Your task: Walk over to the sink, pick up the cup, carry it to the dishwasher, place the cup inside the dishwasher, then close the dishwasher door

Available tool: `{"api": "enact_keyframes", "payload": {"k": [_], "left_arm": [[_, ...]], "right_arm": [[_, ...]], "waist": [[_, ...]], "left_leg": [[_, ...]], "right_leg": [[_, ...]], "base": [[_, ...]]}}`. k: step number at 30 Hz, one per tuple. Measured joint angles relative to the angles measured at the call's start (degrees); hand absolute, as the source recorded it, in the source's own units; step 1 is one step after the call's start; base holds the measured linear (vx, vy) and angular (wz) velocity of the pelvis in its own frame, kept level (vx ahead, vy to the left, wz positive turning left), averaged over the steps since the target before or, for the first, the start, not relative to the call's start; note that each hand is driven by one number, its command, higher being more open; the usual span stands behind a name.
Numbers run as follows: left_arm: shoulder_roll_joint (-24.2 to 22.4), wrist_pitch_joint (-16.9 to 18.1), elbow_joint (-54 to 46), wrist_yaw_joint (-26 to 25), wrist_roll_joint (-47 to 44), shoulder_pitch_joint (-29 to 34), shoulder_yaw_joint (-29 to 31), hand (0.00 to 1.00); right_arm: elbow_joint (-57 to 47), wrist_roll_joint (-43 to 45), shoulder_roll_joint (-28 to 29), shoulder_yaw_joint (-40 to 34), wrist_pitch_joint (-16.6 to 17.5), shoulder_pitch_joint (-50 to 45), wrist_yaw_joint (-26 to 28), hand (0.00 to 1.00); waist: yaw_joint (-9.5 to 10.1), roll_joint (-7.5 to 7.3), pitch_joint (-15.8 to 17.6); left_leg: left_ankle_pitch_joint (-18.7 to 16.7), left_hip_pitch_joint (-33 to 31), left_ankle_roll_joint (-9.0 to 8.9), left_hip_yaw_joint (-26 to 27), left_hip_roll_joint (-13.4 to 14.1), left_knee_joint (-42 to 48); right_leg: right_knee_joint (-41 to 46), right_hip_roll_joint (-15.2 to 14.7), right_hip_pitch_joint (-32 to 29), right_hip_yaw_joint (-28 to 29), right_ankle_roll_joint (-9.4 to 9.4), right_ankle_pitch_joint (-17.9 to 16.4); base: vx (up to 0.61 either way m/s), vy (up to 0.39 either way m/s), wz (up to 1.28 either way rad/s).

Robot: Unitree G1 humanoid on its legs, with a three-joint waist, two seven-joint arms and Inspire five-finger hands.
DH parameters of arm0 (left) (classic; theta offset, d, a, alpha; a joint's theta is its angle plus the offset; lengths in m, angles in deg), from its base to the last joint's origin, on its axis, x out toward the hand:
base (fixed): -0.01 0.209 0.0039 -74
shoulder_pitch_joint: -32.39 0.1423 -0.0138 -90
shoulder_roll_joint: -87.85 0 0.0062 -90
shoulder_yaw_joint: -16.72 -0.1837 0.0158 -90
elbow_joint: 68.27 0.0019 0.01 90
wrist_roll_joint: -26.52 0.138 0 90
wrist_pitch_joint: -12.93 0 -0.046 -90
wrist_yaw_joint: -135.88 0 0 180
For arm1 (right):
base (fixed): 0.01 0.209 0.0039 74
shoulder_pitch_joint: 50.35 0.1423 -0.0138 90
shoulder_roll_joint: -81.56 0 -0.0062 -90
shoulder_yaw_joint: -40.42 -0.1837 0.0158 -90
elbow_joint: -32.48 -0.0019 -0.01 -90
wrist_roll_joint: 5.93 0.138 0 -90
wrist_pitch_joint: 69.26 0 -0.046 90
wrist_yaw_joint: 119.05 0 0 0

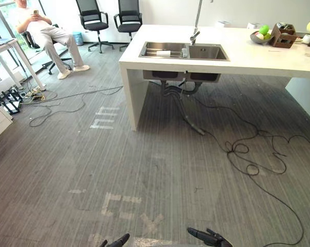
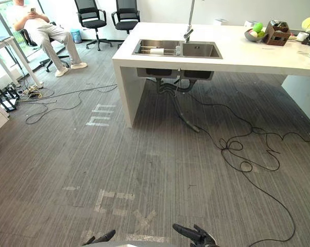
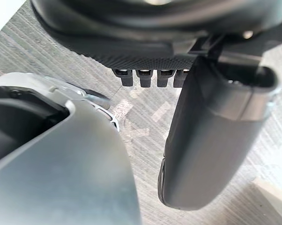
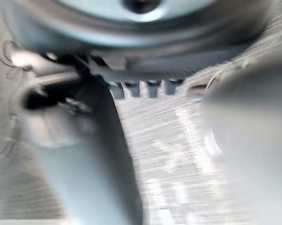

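Note:
A white counter (image 1: pixel 258 59) stands across the room, with a steel double sink (image 1: pixel 211 52) set into it under a tall faucet (image 1: pixel 195 32). In the sink's left basin a white cup (image 1: pixel 163 53) lies on its side, also seen as the cup (image 2: pixel 156 51). My left hand (image 1: pixel 116 241) and right hand (image 1: pixel 209 237) hang low at the near edge, far from the sink. Both point mostly down over the grey floor with straight fingers and hold nothing. The left wrist view shows the thumb (image 3: pixel 211 140) beside straight fingers (image 3: pixel 150 77).
Black cables (image 1: pixel 247 154) snake over the floor right of the sink and along the left (image 1: pixel 67 103). A person (image 1: pixel 47 31) sits at far left beside a white desk (image 1: pixel 11 51). Two office chairs (image 1: pixel 111 20) stand behind. A fruit bowl (image 1: pixel 261 35) and a box (image 1: pixel 282 36) sit on the counter.

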Motion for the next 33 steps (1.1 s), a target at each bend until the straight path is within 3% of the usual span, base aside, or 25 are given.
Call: {"api": "enact_keyframes", "payload": {"k": [5,7,9,11,12,13,15,17,18,20,22,24,26,27,28,29,30,31,32,33], "left_arm": [[-0.47,2.5,-0.02,-0.92,-0.91,-0.31,-0.66,1.0],[-1.07,3.68,-0.24,-1.26,-0.88,-0.78,-0.67,1.0],[-1.34,6.91,-1.17,-2.51,-0.77,-1.32,-1.18,1.0],[-2.26,10.3,-1.76,-5.54,-0.75,-1.57,-2.41,1.0],[-2.4,11.95,-2.47,-7.88,-0.87,-1.6,-2.49,1.0],[-2.38,12.38,-2.84,-9.28,-0.91,-1.51,-2.44,1.0],[-3.09,13.98,-3.13,-13.73,-0.71,-1.18,-1.67,1.0],[-3.98,15.57,-3.17,-16.34,0.65,-1.36,-0.35,1.0],[-4.37,15.99,-3.26,-17.08,0.93,-1.46,0.53,1.0],[-4.7,16.51,-3.74,-17.85,0.94,-1.47,1.67,1.0],[-5.52,16.54,-4.85,-18.53,1.05,-1.46,2.46,1.0],[-6.83,16.8,-7.49,-19.52,1.82,-1.51,4.5,1.0],[-7.68,17.19,-8.9,-19.58,3.8,-2.29,5.96,1.0],[-8.34,17.84,-8.92,-19.59,4.63,-2.68,6.42,1.0],[-8.98,18.48,-8.85,-19.59,6.27,-2.49,7.27,1.0],[-8.78,18.53,-8.56,-19.47,7.05,-2.34,7.28,1.0],[-8.77,18.53,-8.17,-19.43,9.44,-2.48,7.26,1.0],[-8.87,18.54,-8.02,-19.48,10.68,-2.61,7.11,1.0],[-8.82,18.53,-7.57,-19.3,12.98,-2.69,5.87,1.0],[-8.77,18.55,-7.47,-19.21,14.52,-2.59,4.8,1.0]], "right_arm": [[0.26,1.02,0.14,0.22,2.0,-0.11,1.31,1.0],[0.03,1.3,-0.14,0.22,2.55,0.0,2.82,1.0],[-1.67,4.0,-0.38,0.43,3.68,-0.06,3.83,1.0],[-3.85,6.28,-1.35,1.57,4.6,-0.1,4.24,1.0],[-5.11,7.9,-1.39,2.09,5.68,-0.14,4.73,1.0],[-5.4,8.86,-1.24,2.38,6.15,-0.17,4.91,1.0],[-5.53,12.46,-0.71,3.06,6.72,-0.27,5.28,1.0],[-5.73,15.13,-0.58,2.99,7.22,-0.16,6.06,1.0],[-5.75,16.3,-0.55,2.93,7.59,0.01,6.45,1.0],[-5.85,18.38,0.27,2.81,8.02,0.09,7.08,1.0],[-7.3,18.76,0.88,2.2,8.11,-0.37,7.79,1.0],[-9.12,18.92,1.17,1.73,8.28,-1.63,8.02,1.0],[-10.3,19.33,1.41,0.13,8.45,-2.46,8.27,1.0],[-11.26,20.71,1.26,-0.53,8.66,-2.88,9.03,1.0],[-11.82,21.04,0.85,-0.52,8.65,-3.03,9.31,1.0],[-11.35,21.03,0.85,-0.55,8.49,-2.72,9.23,1.0],[-9.95,20.92,1.16,-0.49,7.87,-1.65,9.1,1.0],[-9.64,20.92,1.13,-0.49,7.51,-1.57,9.1,1.0],[-9.39,20.89,0.9,-0.42,6.75,-1.72,9.11,1.0],[-9.12,20.91,0.67,-0.33,6.16,-1.87,9.05,1.0]], "waist": [[-0.16,0.02,0.48],[-0.2,0.36,1.04],[-0.98,-0.09,2.27],[-1.03,-0.03,3.65],[-1.22,-0.25,4.47],[-1.43,-0.61,4.84],[-1.73,-1.11,5.1],[-2.07,-0.99,5.66],[-2.38,-0.87,6.03],[-2.33,-0.81,7.11],[-2.2,-1.34,7.59],[-2.07,-1.61,7.79],[-2.06,-0.97,7.88],[-3.1,0.49,7.16],[-3.81,1.82,6.35],[-3.64,2.18,6.15],[-3.14,2.0,5.99],[-3.11,2.03,5.91],[-3.14,2.06,5.91],[-3.02,2.33,5.94]], "left_leg": [[-0.08,0.04,0.13,-0.18,-0.6,0.0],[-0.2,0.2,0.45,-0.67,-0.73,0.01],[-1.05,0.72,1.4,-2.21,-1.67,0.03],[-1.48,1.42,2.31,-2.6,-2.44,0.14],[-1.58,2.37,3.71,-3.19,-3.14,0.17],[-1.74,2.93,3.97,-3.51,-3.42,0.18],[-2.47,4.18,4.62,-4.93,-3.25,0.31],[-3.03,4.27,4.61,-6.15,-2.52,0.65],[-3.63,4.39,4.3,-6.58,-1.73,1.03],[-6.22,5.49,2.93,-6.75,0.49,2.98],[-9.73,6.97,1.62,-6.74,0.94,6.08],[-15.03,8.55,-0.07,-7.34,0.87,10.99],[-19.96,9.97,-0.79,-8.65,1.49,13.69],[-21.84,11.02,-1.11,-9.95,3.35,13.47],[-23.17,13.16,-0.75,-10.56,5.73,12.76],[-22.66,13.52,-1.49,-10.94,6.58,14.27],[-21.97,11.68,-1.74,-11.28,8.04,21.32],[-21.04,9.86,-2.38,-11.77,8.69,26.58],[-16.64,5.68,-4.04,-13.53,9.51,38.38],[-9.94,0.89,-6.45,-14.12,10.77,50.9]], "right_leg": [[0.2,-0.36,0.01,-0.07,0.22,0.04],[4.18,-1.22,-1.32,-0.46,0.65,-1.94],[16.71,-4.76,-5.3,-1.2,2.31,-7.64],[30.22,-7.9,-10.96,-0.23,2.53,-9.07],[38.26,-9.92,-14.2,0.39,1.92,-9.34],[40.66,-10.53,-14.97,1.09,1.67,-9.76],[40.4,-9.59,-16.48,1.71,1.6,-12.47],[35.36,-7.84,-18.2,1.21,1.46,-12.46],[31.79,-6.6,-19.01,0.77,1.25,-11.99],[19.69,-3.57,-20.39,0.35,1.28,-5.76],[12.5,-3.36,-21.21,0.24,1.58,-1.1],[12.74,-4.29,-21.37,0.9,1.26,-0.9],[16.79,-4.5,-21.87,2.45,-2.49,1.84],[23.26,-3.88,-23.74,1.54,-3.17,1.9],[28.9,-2.41,-24.78,0.65,-5.96,-2.63],[30.78,-1.44,-24.93,0.56,-6.53,-4.99],[32.89,0.15,-24.33,0.84,-7.27,-8.22],[33.14,0.82,-23.42,0.83,-7.38,-9.24],[32.43,1.9,-20.71,1.04,-8.15,-11.07],[29.6,3.53,-16.75,1.71,-8.98,-12.1]], "base": [[0.0,0.006,0.01],[-0.02,0.035,0.15],[-0.01,0.068,0.31],[-0.02,0.115,0.18],[0.0,0.118,0.19],[0.05,0.072,0.26],[0.12,0.023,0.34],[0.17,-0.023,0.3],[0.21,-0.055,0.22],[0.25,-0.076,0.12],[0.32,-0.137,0.04],[0.43,-0.197,0.14],[0.54,-0.245,0.34],[0.6,-0.281,0.46],[0.74,-0.328,0.36],[0.64,-0.294,-0.12],[0.64,-0.323,-0.29],[0.63,-0.328,-0.28],[0.76,-0.339,-0.19],[0.63,-0.216,-0.2]]}}
